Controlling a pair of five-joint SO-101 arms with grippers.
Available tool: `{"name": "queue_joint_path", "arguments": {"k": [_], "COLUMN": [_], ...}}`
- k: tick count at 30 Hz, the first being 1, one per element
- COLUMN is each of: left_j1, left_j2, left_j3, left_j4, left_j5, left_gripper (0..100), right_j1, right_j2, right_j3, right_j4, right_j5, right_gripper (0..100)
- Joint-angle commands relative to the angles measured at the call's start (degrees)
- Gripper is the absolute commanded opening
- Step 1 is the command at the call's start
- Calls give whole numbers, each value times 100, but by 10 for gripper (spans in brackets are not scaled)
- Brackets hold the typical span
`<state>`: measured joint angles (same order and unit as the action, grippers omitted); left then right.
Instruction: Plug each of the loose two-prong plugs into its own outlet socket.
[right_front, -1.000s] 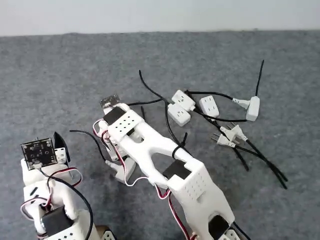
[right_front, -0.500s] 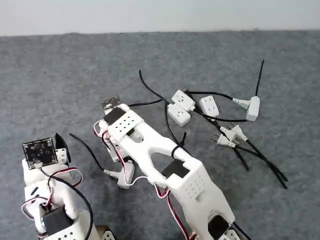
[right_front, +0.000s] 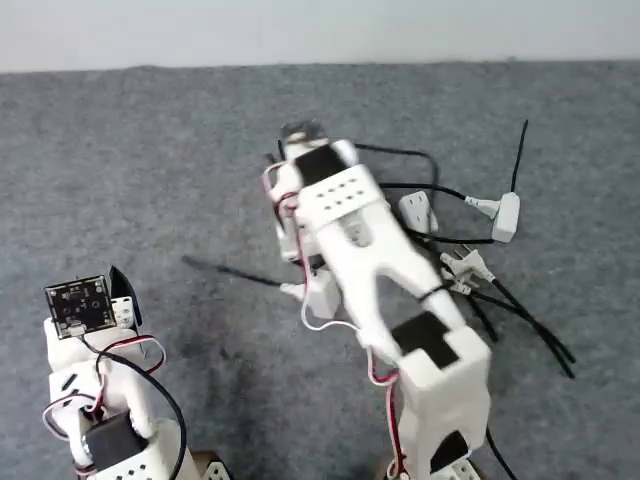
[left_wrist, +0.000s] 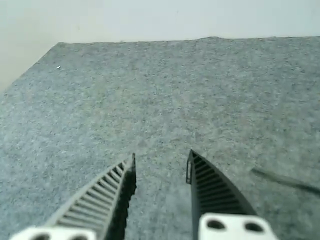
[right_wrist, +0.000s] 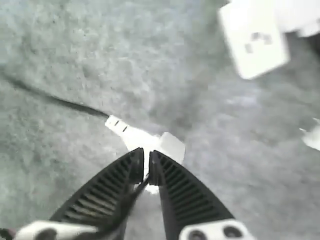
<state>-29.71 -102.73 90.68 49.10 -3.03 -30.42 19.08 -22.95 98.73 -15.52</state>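
1. The right gripper (right_wrist: 146, 159) has its jaws shut above a white plug (right_wrist: 167, 145). The plug's body shows just past the fingertips.
2. A black cord (right_wrist: 55, 100) runs from the plug's tapered end and lies across the grey carpet (right_front: 120, 150). In the high view the plug sits near the middle of the frame, tucked against the right arm (right_front: 350, 225), and the cord trails off to the left.
3. The left gripper (left_wrist: 161, 159) has its jaws moderately apart, and carpet shows through the gap.
4. The left arm (right_front: 95, 400) stands in the lower left of the high view, well apart from the plug.
5. A white socket block (right_front: 418, 212) lies right of centre in the upper half of the high view, just beside the right arm.
6. Farther right is a second white block (right_front: 506, 217), with a white plug end against its left side.
7. Two loose plugs (right_front: 462, 268) lie below these, right of the arm, among crossing black cords.
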Motion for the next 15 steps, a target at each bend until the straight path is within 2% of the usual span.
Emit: {"name": "queue_joint_path", "arguments": {"k": [1, 10, 15], "left_j1": [53, 53, 62], "left_j2": [0, 0, 0], "left_j3": [-31, -31, -31], "left_j4": [-202, -229, -229], "left_j5": [-44, -44, -44], "left_gripper": [170, 170, 170], "right_j1": [576, 2475, 2527], "right_j2": [-857, -1754, -1807], "right_j3": [-255, -114, 387], "right_j4": [356, 418, 409], "right_j5": [334, 1222, 1336], "right_gripper": [8, 8, 8]}}
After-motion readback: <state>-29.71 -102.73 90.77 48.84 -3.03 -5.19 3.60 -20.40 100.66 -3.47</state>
